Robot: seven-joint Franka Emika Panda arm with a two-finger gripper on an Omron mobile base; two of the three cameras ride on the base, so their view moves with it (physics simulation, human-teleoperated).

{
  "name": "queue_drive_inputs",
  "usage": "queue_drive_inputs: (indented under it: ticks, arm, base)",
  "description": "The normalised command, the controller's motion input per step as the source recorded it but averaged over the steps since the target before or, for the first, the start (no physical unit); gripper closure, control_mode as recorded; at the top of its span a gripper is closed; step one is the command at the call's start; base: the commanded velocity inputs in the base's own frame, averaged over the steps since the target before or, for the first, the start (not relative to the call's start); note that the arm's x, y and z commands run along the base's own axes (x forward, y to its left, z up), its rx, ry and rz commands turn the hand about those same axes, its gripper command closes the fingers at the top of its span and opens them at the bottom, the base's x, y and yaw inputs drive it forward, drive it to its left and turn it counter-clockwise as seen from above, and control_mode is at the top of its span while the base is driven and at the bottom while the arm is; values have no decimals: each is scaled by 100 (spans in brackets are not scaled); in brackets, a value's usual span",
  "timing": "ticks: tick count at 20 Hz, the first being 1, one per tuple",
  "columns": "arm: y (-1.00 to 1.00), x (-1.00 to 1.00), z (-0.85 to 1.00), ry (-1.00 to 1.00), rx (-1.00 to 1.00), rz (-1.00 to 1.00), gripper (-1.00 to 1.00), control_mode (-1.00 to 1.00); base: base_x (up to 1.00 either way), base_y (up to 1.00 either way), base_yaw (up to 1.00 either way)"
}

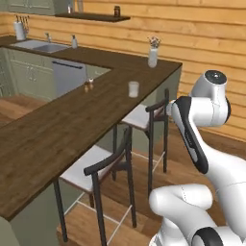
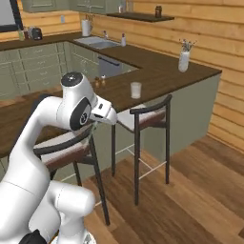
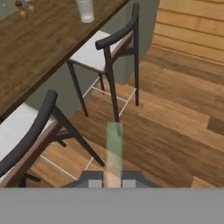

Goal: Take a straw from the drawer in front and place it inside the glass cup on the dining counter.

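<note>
Carrying the straw (image 3: 113, 151) clamped in your claw (image 3: 113, 183) over the floor beside the stools, you must next swing above the glass cup (image 3: 85, 9) on the counter (image 3: 39, 48).

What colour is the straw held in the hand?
The straw is pale translucent green, paler toward the hand. It shows best in the hand view.

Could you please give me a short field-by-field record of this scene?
end effector: shut on the straw
straw: pale, translucent stick rising from between the fingertips, over the wood floor
glass cup: upright on the dining counter, nothing visible inside
dining counter: dark wood top, ahead and left of the arm
stools: two, tucked under the counter's near side
vase: with flowers, near the counter's far corner
</note>
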Motion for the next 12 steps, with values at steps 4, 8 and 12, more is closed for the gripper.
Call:
queue_drive_inputs:
  ticks: [4,8,12]
  arm:
    - [0,0,0,0,0,0,100,100]
    - [0,0,0,0,0,0,100,100]
    - [0,0,0,0,0,0,100,100]
  base:
    - [58,-74,55]
    - [38,-83,54]
    - [20,-91,54]
